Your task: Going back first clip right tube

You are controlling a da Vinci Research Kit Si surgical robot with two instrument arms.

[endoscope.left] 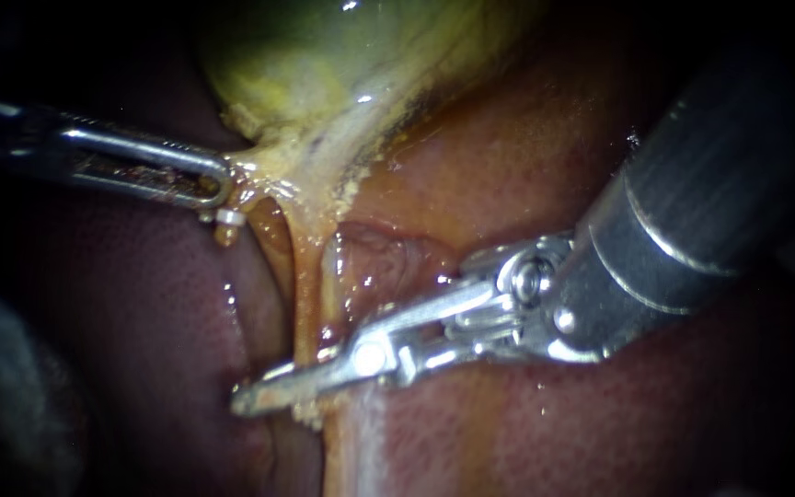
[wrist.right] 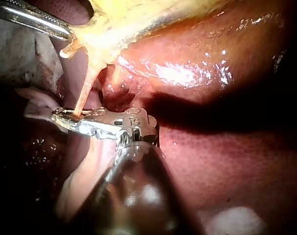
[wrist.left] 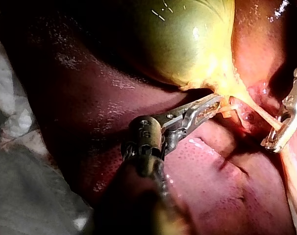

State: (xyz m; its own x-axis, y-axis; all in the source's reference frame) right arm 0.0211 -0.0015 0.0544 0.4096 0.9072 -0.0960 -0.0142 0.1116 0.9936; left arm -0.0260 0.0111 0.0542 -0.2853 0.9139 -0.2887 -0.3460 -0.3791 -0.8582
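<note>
The green-yellow gallbladder (endoscope.left: 324, 64) hangs at the top, its pale neck drawn out to the left. My left instrument (endoscope.left: 218, 184) is shut on the neck tissue, and a small whitish stub (endoscope.left: 229, 218) sits just under its tip. A thin yellow tube (endoscope.left: 307, 294) runs down from the neck. My right instrument (endoscope.left: 264, 388) lies across the tube's lower end. Its jaws are narrowly apart with the tube between them. In the right wrist view the tube (wrist.right: 87, 85) drops into the slot of the jaws (wrist.right: 65, 117). I see a clip on the stub.
Dark red liver (endoscope.left: 526, 156) surrounds the tubes on all sides, with a glossy fold (endoscope.left: 379, 258) just right of them. The right instrument's thick shaft (endoscope.left: 710, 184) fills the upper right. White gauze (wrist.left: 11, 127) lies beside the liver in the left wrist view.
</note>
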